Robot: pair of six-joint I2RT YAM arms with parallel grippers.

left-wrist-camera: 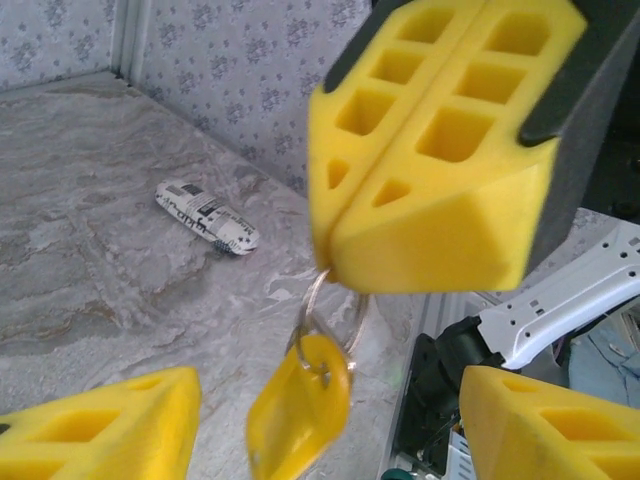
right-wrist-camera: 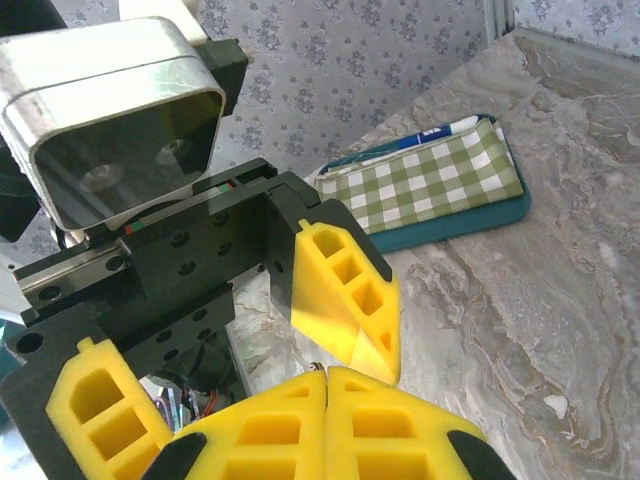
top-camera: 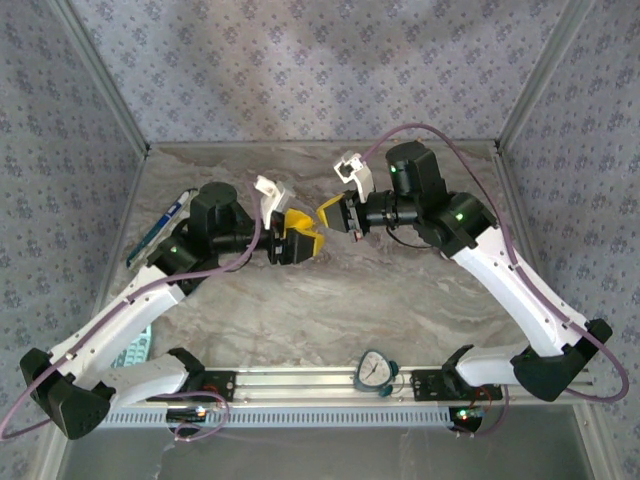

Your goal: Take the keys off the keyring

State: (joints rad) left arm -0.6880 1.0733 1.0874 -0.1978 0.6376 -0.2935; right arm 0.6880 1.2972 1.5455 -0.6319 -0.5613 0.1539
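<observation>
A thin metal keyring (left-wrist-camera: 322, 300) hangs from my right gripper (left-wrist-camera: 331, 266), whose yellow fingers are shut on the ring's top. A key (left-wrist-camera: 300, 405) with a yellow head dangles from the ring; its stem is hidden. It hangs between the spread yellow fingers (left-wrist-camera: 100, 430) of my left gripper (left-wrist-camera: 330, 388), which is open and not touching it. In the top view the left gripper (top-camera: 305, 232) and the right gripper (top-camera: 328, 212) meet tip to tip above the table's middle. In the right wrist view my right gripper (right-wrist-camera: 327, 372) is shut, with a sliver of ring (right-wrist-camera: 318, 368) at its tips.
A green checked pouch (right-wrist-camera: 430, 180) with a pen lies on a teal tray at the table's left edge (top-camera: 160, 225). A small printed wrapper (left-wrist-camera: 207, 217) lies on the marble table. A round dial (top-camera: 375, 370) sits on the front rail between the arm bases.
</observation>
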